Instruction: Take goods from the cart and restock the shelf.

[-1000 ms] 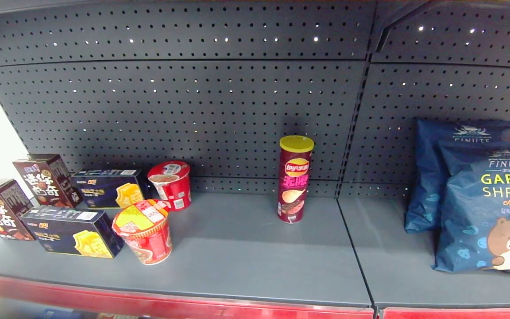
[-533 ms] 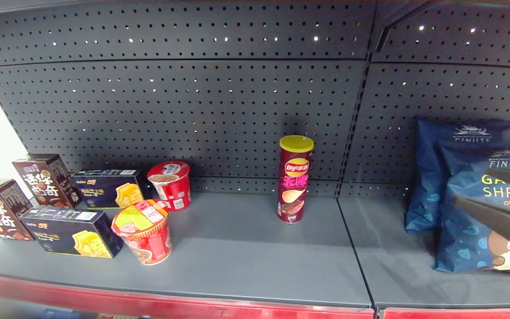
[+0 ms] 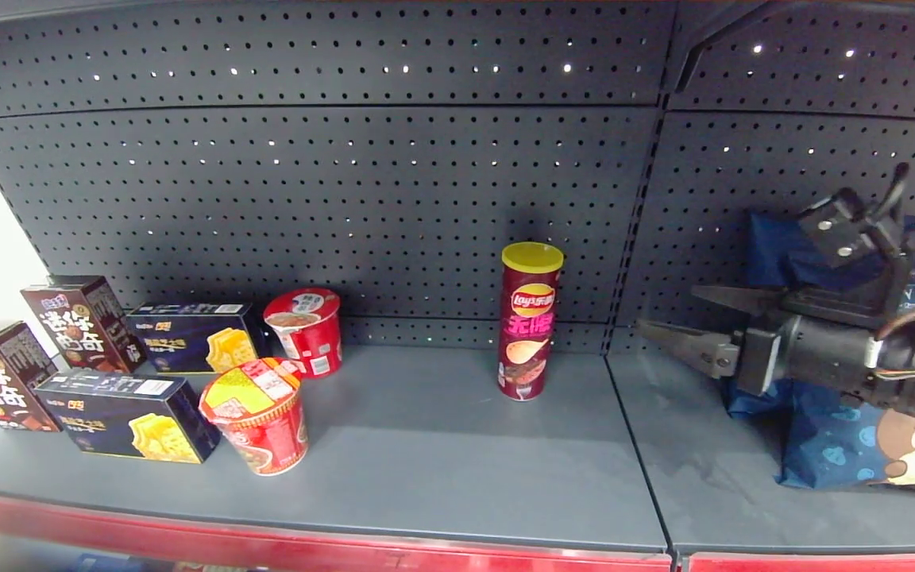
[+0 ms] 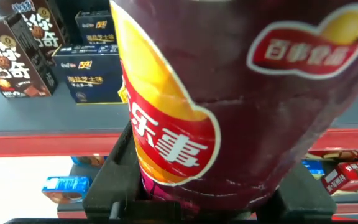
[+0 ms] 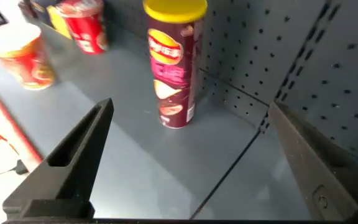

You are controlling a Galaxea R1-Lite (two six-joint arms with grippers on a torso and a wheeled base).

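Note:
A maroon chips can (image 3: 529,322) with a yellow lid stands upright near the back of the grey shelf (image 3: 442,453). My right gripper (image 3: 668,307) hangs open just right of it, above the shelf and in front of the blue bags; in the right wrist view the chips can (image 5: 174,68) stands beyond the spread fingers (image 5: 73,162). A second maroon chips can (image 4: 229,106) sits in my left gripper (image 4: 210,199), which is shut on it in front of the shelf, level with its red edge (image 4: 42,143).
Two red cup noodles (image 3: 257,415) (image 3: 306,330), two dark blue boxes (image 3: 132,417) and two brown boxes (image 3: 1,385) crowd the shelf's left end. Blue snack bags (image 3: 847,445) lean at the right. A pegboard wall (image 3: 346,199) closes the back. Bare shelf lies around the standing can.
My right arm has come into the head view from the right, moving left across the blue bags toward the standing can. The goods on the shelf have not moved.

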